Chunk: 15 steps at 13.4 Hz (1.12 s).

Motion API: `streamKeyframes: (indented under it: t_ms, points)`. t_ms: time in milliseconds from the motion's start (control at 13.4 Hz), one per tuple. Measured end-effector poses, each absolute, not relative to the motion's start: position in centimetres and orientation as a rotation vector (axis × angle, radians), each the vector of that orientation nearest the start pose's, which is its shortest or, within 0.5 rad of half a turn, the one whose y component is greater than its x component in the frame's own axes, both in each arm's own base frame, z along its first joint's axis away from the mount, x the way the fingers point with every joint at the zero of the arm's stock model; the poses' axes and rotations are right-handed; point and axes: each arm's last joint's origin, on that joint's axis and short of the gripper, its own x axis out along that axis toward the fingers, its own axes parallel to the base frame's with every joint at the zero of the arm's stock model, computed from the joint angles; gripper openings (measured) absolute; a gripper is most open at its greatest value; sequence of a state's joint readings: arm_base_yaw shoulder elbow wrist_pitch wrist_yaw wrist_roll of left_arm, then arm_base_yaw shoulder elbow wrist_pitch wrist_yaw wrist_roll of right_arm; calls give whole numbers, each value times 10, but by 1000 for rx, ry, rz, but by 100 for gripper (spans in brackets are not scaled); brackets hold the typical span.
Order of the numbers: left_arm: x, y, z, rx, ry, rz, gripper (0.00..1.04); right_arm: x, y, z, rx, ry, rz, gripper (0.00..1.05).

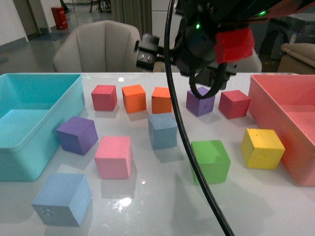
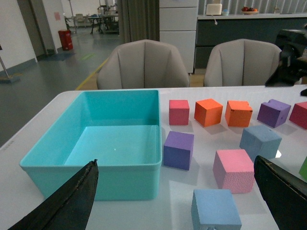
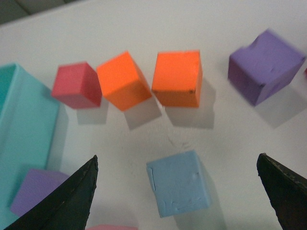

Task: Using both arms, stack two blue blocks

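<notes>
White glossy bench (image 1: 147, 196), beige chairs (image 1: 101, 46) behind it. Teal bin (image 1: 29, 123) taken as landmark.

First blue block (image 1: 162, 130): flat on the bench, well out from the bin's wall that faces the cubes, beyond the purple cube (image 1: 77, 134) and pink cube (image 1: 114, 156) sitting nearer that wall. Cube form, so no long axis.

Second blue block (image 1: 63, 199): just off the bin's near corner, closest of all to the robot, small dents on its near face. Free-standing, well apart from the first.

Right hand (image 3: 177, 160): spread wide, nothing held, high above the bench and slanting forward and down. First blue block below and ahead, centred in the gap, its faces turned a little off the gap's line.

Left hand (image 2: 176, 163): spread wide, nothing held, low and roughly level, aimed along the bench past the bin's near wall. Second blue block just ahead, closer to the finger (image 2: 283, 196) farther from the bin.

Judgement: right arm nearer the first block, left arm nearer the second. Slanting descent with a slight wrist turn probably enough on the right. Small sideways shift away from the bin probably needed on the left. Stack not begun, both blocks on the bench.
</notes>
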<state>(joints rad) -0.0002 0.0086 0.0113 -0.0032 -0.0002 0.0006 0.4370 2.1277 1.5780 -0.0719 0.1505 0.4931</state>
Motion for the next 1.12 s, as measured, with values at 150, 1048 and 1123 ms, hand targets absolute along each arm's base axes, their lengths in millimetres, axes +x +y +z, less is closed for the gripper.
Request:
streamKeyframes:
  t_ms: [150,1048,1123]
  points:
    - [98,0,166,1,1,0,98,399,174,225,266,458,91,98]
    - [98,0,166,1,1,0,98,141,1,196,5,-13,-6,2]
    - [98,0,166,1,1,0,98,137,-1,193,7,-12,-16,2]
